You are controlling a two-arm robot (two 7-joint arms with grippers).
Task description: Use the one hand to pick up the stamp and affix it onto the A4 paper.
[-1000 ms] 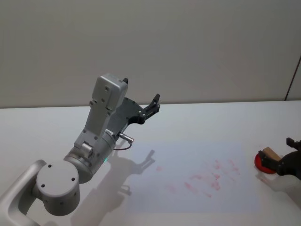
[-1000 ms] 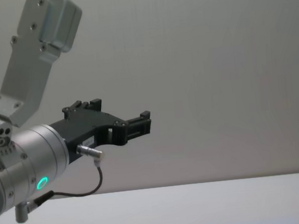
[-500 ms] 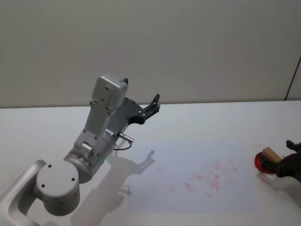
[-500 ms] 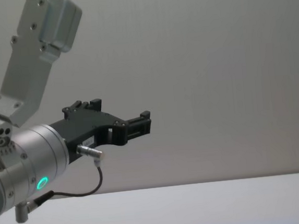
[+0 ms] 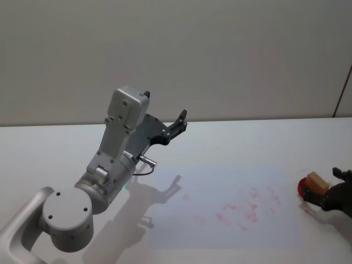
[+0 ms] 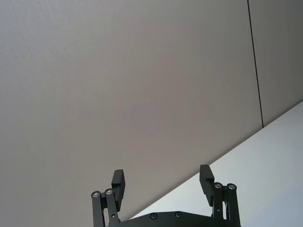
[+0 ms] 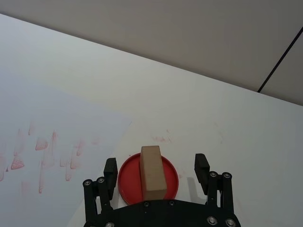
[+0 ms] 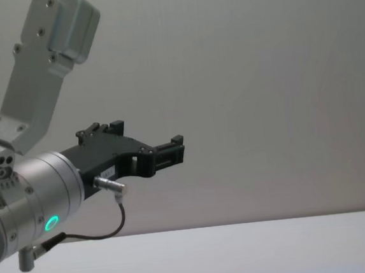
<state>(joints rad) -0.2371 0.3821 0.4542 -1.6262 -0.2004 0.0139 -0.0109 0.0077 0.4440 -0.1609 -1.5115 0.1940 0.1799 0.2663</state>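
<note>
right tool astride stamp, left tool raised

Silver arm, green light, black left claw, perhaps matte

site: robot test lab | cues: bare white table; plain grey wall; robot arm
</note>
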